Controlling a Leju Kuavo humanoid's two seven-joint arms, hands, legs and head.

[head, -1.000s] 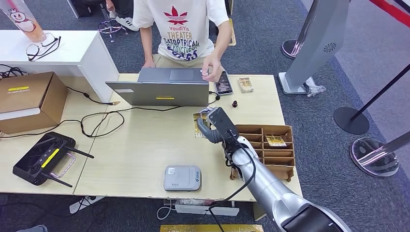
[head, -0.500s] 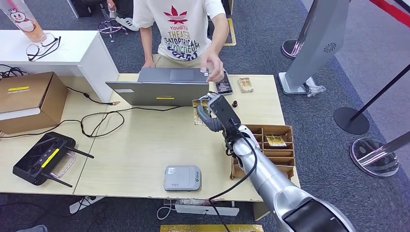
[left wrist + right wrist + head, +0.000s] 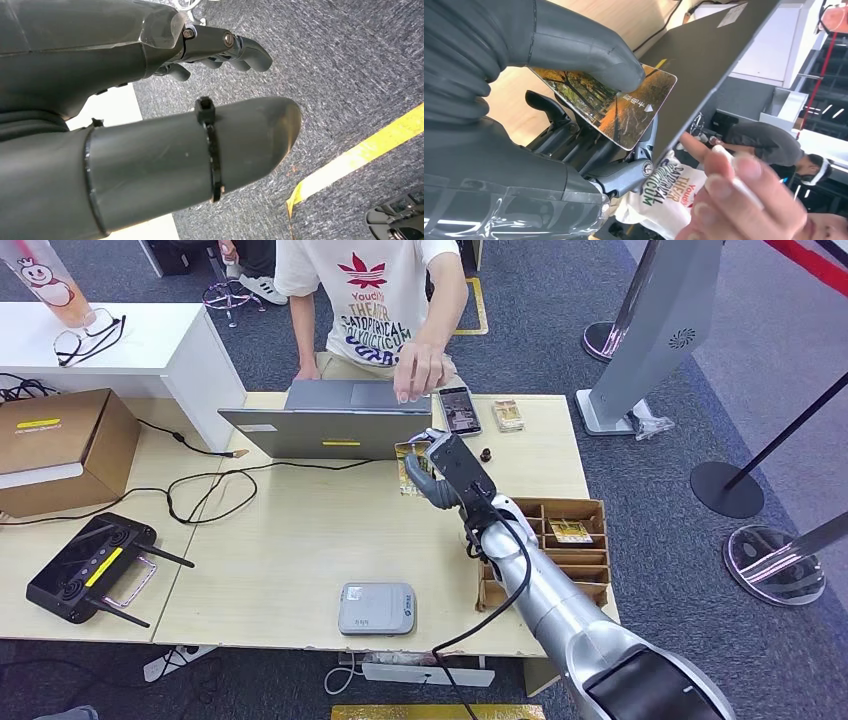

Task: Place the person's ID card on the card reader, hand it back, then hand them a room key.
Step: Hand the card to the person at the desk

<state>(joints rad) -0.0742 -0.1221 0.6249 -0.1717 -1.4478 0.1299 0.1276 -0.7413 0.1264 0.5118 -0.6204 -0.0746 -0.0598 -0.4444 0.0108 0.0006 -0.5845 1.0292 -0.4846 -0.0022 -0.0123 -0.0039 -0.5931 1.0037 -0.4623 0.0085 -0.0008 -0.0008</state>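
My right hand (image 3: 447, 475) is raised above the table beside the laptop (image 3: 335, 420), pinching a room key card (image 3: 408, 462) printed with autumn trees. In the right wrist view my thumb (image 3: 589, 55) presses the key card (image 3: 624, 107) against the fingers beneath. The person's hand (image 3: 418, 370) reaches over the laptop toward the card, a short gap away; close up, the person's fingers (image 3: 729, 195) hold something thin and white. The grey card reader (image 3: 376, 608) lies near the table's front edge. My left hand (image 3: 220, 50) hangs over carpet, holding nothing, fingers loosely extended.
A phone (image 3: 459, 410) and a small packet (image 3: 508, 415) lie at the table's far edge. A wooden compartment tray (image 3: 590, 505) holding a card (image 3: 571, 531) sits to the right. Cables, a black controller (image 3: 95, 565) and a cardboard box (image 3: 55, 445) occupy the left.
My right hand rose and moved forward toward the person with the key card. The person's hand lifted off the phone and came over the laptop toward the card.
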